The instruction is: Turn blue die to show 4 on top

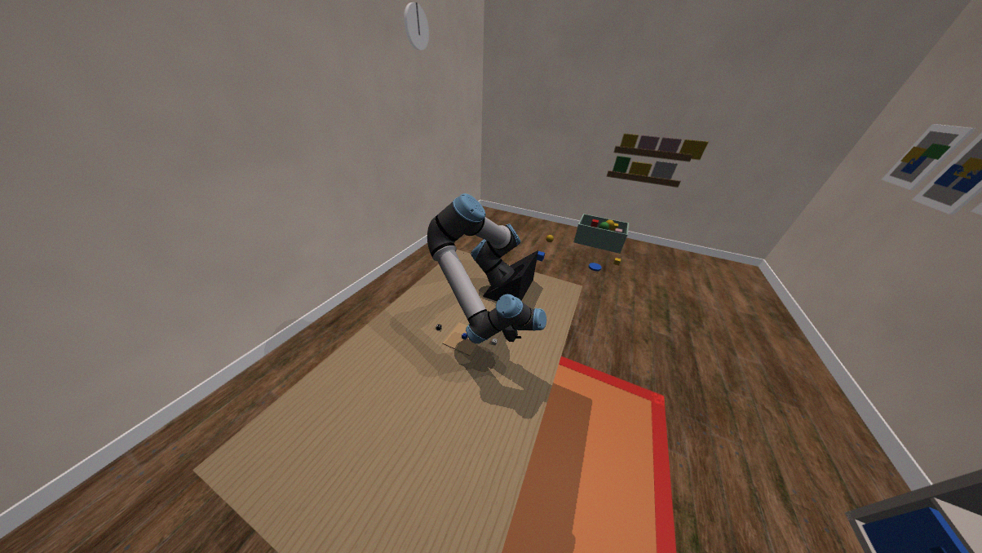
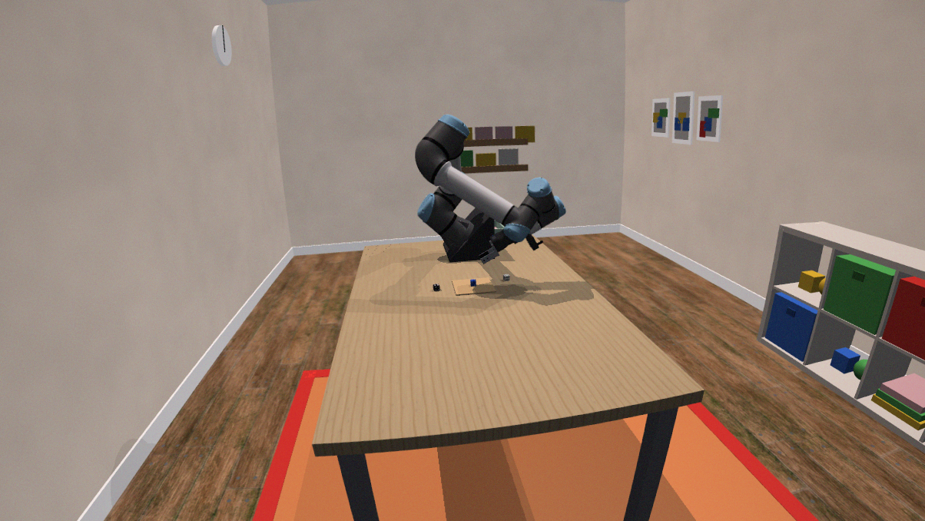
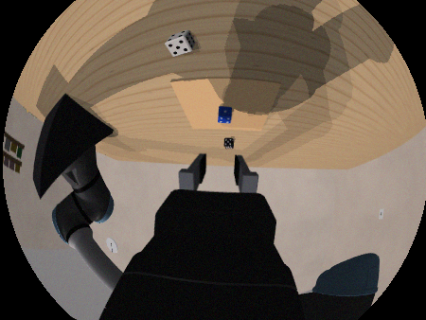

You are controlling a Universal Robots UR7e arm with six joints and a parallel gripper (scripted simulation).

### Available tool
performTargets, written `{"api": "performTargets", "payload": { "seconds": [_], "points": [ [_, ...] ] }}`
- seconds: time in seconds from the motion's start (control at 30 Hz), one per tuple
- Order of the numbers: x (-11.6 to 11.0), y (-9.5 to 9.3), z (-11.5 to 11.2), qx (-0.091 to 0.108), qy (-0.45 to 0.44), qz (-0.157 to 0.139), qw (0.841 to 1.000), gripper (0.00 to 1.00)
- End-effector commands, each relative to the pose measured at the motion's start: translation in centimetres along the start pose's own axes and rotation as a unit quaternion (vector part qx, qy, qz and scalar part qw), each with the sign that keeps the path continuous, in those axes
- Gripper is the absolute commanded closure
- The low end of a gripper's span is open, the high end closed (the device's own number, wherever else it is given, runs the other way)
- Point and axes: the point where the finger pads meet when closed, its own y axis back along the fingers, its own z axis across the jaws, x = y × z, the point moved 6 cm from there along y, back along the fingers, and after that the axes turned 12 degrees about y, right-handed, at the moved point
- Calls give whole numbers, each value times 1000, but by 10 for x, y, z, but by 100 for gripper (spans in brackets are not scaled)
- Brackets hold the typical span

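Wooden boards cover the floor of this room, and a long wooden table (image 2: 505, 362) stands on an orange rug with a red edge (image 2: 284, 452). At the far end of the table sits a thin tan mat (image 2: 470, 288). The blue die (image 2: 472, 282) lies on that mat, flat on one face and fully inside the mat's edges. A black die (image 2: 436, 286) sits on the bare wood to one side of the mat, and a white die (image 2: 505, 277) sits on the wood at the other side. None of the dice touch each other. The robot arm (image 2: 475, 192) is bent over the far end of the table. Its gripper (image 3: 218, 172) hangs in the air above the dice, well apart from the blue one. The two fingers stand partly spread and nothing is between them. In the wrist view the blue die shows some small white dots, but they are too tiny to count, so I cannot tell which number is on top. My guess is that the robot has let go and is up in the air to look or to finish. If the top is not 4, the next move is to come down over the blue die, pinch it gently by two sides, tip it over and set it back on the mat. It must stay away from the white die and the black die, so they do not roll.
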Motion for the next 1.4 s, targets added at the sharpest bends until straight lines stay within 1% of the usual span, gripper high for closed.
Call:
{"api": "performTargets", "payload": {
  "seconds": [0.0,0.07,0.23,0.37,0.53,0.57,0.67,0.77,0.8,0.83,0.9,0.93,0.97,1.03,1.07,1.1,1.13,1.2,1.3,1.37],
  "points": [
    [-3,-5,-5,17,4,19,1000,30],
    [-3,-5,-5,17,4,19,1000,30],
    [-7,-11,-10,39,10,50,998,30],
    [-11,-16,-15,59,16,84,995,30],
    [-16,-23,-20,80,24,141,986,30],
    [-17,-24,-21,82,25,151,985,30],
    [-17,-24,-21,83,26,154,984,30],
    [-22,-27,-23,90,30,195,976,30],
    [-23,-28,-24,91,32,208,973,30],
    [-23,-28,-24,91,32,209,973,30],
    [-26,-30,-25,91,34,235,967,30],
    [-27,-30,-25,91,34,238,966,30],
    [-29,-31,-25,90,35,253,963,30],
    [-31,-32,-25,88,36,268,959,30],
    [-32,-33,-25,86,36,281,955,30],
    [-33,-33,-25,85,36,283,955,30],
    [-35,-34,-25,82,37,297,951,30],
    [-35,-34,-25,82,37,297,951,30],
    [-42,-36,-25,68,37,339,938,30],
    [-45,-37,-24,62,37,352,933,30]
  ]
}}
